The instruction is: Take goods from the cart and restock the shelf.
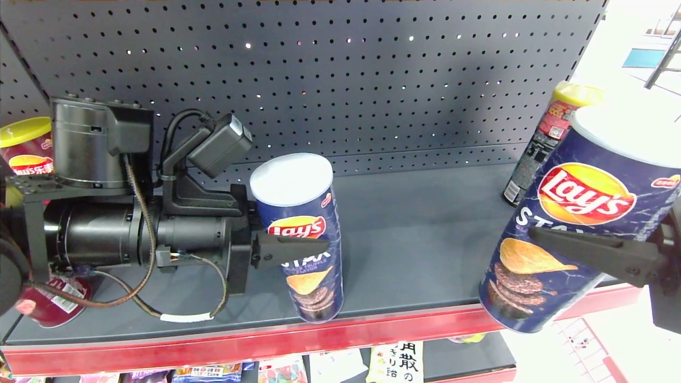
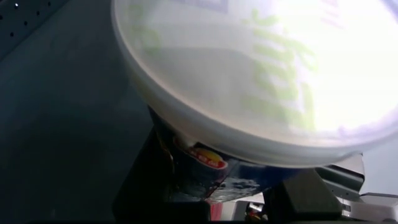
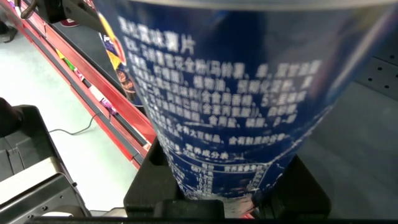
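Two dark blue chip cans with white lids are held. One blue can point(image 1: 300, 239) stands nearly upright near the front lip of the grey shelf board point(image 1: 420, 250), and my left gripper point(image 1: 303, 250) is shut on its middle from the left. The left wrist view looks down on its white lid point(image 2: 261, 68), with the left gripper point(image 2: 217, 193) below it. The second blue can point(image 1: 580, 218) hangs tilted at the shelf's right front corner, my right gripper point(image 1: 585, 242) shut on it. The right wrist view shows its printed back point(image 3: 230, 106) above the right gripper point(image 3: 227, 193).
A dark can with a yellow lid point(image 1: 550, 138) stands at the shelf's back right. Red cans point(image 1: 26, 149) sit at the far left behind my left arm. The pegboard back wall point(image 1: 340, 69) closes the shelf. A red front lip point(image 1: 213, 346) edges it, with packets point(image 1: 393, 361) below.
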Tool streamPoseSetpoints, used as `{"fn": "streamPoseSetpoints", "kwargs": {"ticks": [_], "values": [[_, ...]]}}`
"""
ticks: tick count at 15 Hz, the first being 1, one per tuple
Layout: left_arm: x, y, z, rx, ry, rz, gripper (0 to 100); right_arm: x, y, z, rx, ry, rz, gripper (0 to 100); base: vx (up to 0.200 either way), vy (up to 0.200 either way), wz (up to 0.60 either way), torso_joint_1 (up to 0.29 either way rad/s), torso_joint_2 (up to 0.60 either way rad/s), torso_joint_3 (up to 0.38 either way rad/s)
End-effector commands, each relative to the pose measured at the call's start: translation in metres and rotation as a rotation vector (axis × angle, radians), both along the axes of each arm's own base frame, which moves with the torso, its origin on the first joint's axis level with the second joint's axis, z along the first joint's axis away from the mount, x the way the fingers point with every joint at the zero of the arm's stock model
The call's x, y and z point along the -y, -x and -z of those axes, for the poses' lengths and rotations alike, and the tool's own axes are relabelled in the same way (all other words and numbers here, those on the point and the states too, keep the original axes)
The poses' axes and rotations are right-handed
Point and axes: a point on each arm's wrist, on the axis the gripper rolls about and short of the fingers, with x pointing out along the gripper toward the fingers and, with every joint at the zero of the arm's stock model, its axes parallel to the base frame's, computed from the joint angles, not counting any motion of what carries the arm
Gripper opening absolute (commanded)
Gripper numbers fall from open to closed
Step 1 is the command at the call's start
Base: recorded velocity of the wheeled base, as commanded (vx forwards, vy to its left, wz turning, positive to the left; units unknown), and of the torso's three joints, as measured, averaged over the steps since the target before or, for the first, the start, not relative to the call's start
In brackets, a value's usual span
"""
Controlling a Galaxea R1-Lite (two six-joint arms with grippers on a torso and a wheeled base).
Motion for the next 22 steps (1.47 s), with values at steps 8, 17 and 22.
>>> {"fn": "streamPoseSetpoints", "kwargs": {"ticks": [8, 17, 22], "values": [[0.003, -0.003, 0.005, 0.030, -0.028, 0.006, 100, -0.009, -0.015, -0.003, -0.015, 0.011, -0.006, 0, 0.000, 0.000, 0.00, 0.000, 0.00, 0.000], [-0.025, 0.021, 0.014, 0.009, -0.042, -0.052, 100, -0.049, -0.076, -0.018, -0.029, 0.025, -0.021, 0, 0.000, 0.000, 0.00, 0.000, 0.00, 0.000], [-0.055, 0.060, 0.028, -0.004, -0.048, -0.107, 100, -0.092, -0.122, -0.011, 0.007, 0.000, -0.062, 0, 0.000, 0.000, 0.00, 0.000, 0.00, 0.000]]}}
